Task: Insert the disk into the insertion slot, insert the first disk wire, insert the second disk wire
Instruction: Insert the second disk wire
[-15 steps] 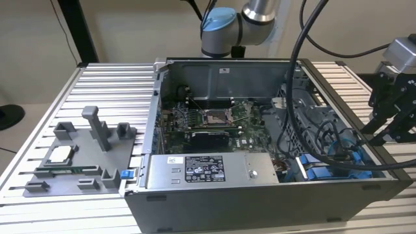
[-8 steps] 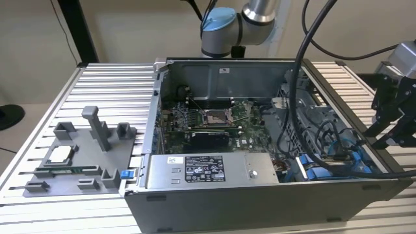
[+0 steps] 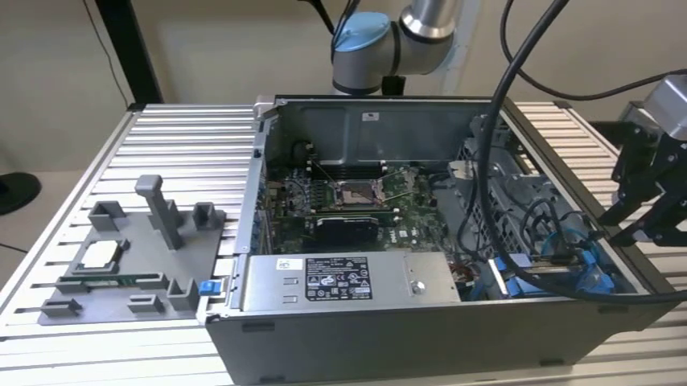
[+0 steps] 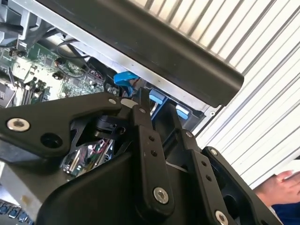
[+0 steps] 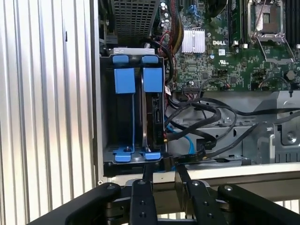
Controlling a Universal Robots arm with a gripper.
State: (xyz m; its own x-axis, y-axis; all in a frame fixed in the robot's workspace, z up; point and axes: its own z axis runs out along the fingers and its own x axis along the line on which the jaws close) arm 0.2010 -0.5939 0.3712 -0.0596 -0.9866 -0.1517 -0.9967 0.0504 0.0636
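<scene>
In the first wrist view the disk (image 5: pixel 153 117) stands on edge in the insertion slot (image 5: pixel 123 123), a black bay, its blue carrier tabs at both ends. The bay's other lane beside it looks dark and hollow. My gripper (image 5: pixel 164 168) hovers over the case's edge just beside the bay, open near the end of a black disk wire (image 5: pixel 192 155) that runs off into the tangle of cables. In the exterior view the gripper (image 3: pixel 628 237) hangs at the case's right edge, above the bay (image 3: pixel 536 273). The second wrist view has the gripper (image 4: pixel 154 105) over the blue parts.
The open computer case (image 3: pixel 429 322) rests on a slatted table (image 3: pixel 183 153). Inside are a motherboard (image 3: pixel 355 201) and a grey box with a sticker (image 3: pixel 333 281). Thick black cables (image 3: pixel 483 177) hang over the case. A grey fixture (image 3: pixel 129 265) lies at the exterior view's left. A person's hand (image 4: pixel 281 185) is nearby.
</scene>
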